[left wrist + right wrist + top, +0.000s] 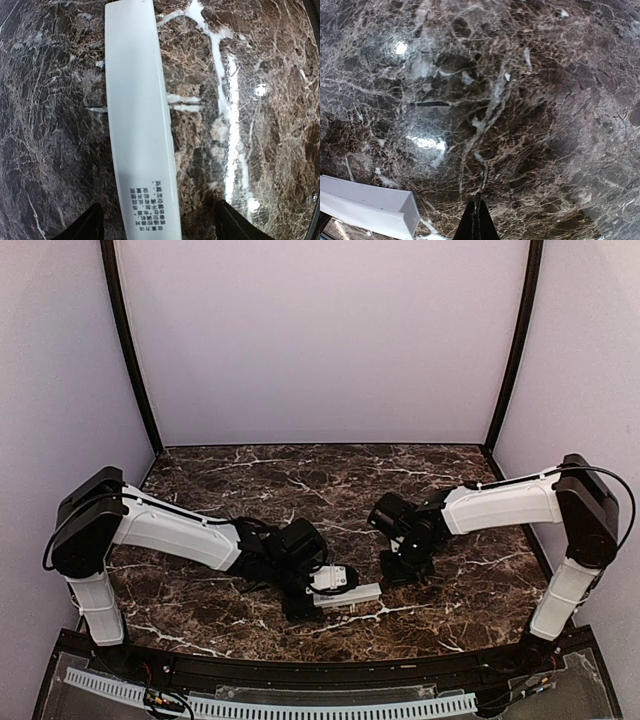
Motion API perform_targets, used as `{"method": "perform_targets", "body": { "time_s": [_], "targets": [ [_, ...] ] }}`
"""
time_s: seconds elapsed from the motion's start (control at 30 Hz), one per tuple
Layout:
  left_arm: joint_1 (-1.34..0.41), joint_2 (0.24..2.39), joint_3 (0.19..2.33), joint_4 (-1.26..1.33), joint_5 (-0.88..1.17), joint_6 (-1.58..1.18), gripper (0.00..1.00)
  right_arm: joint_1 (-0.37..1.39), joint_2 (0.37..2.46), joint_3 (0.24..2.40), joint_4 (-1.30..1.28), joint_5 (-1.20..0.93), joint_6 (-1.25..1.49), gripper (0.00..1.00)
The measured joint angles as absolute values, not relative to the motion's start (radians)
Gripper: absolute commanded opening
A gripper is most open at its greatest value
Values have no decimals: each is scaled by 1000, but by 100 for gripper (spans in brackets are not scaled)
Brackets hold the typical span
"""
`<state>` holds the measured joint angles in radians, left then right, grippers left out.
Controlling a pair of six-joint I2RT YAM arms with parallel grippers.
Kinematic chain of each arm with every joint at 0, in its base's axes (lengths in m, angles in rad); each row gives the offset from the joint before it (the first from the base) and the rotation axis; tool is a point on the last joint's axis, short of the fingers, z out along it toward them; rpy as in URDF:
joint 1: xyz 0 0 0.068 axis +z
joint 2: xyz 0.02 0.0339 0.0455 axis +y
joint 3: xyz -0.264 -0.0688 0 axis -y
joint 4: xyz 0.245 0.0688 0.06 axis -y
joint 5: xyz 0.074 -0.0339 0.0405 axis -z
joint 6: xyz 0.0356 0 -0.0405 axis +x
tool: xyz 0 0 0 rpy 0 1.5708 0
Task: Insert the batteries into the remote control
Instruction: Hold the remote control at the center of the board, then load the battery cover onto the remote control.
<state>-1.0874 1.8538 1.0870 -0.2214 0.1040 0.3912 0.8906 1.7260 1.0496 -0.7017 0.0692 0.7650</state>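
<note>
Nearest in the overhead view, the slotted pale rail (270, 705) runs along the front edge, with the two arm bases just behind it; beyond, on the dark marble surface (300, 475), the remote control (352, 595) lies flat towards the front, beside the left pincer (312, 598), with the right pincer (405, 568) near its right end; from the left wrist the remote control (137, 120) is a long plain white bar with a block of small dark print at the near end, and the left pincer (157, 227) stands with its fingers apart either side of it, not touching; it looks light, rigid and smooth, likely slippery plastic, best taken across its narrow width near the middle; from the right wrist the right pincer (476, 220) is closed on nothing; a white piece (365, 205) with a hollow-looking end sits lower left, perhaps the remote's end, I can't be sure; I see no batteries anywhere.
</note>
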Motion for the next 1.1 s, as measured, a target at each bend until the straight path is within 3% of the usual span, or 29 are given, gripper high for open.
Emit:
{"method": "perform_targets", "body": {
  "time_s": [0.23, 0.5, 1.1],
  "targets": [
    [-1087, 1863, 1087, -199, 98, 386, 50, 924, 1730, 1057, -690, 67, 796, 0],
    [-1087, 1869, 1087, -175, 95, 377, 39, 942, 1743, 1060, -661, 59, 824, 0],
    [-1087, 1872, 1087, -166, 97, 373, 35, 951, 1700, 1011, -589, 28, 901, 0]
  ]
}}
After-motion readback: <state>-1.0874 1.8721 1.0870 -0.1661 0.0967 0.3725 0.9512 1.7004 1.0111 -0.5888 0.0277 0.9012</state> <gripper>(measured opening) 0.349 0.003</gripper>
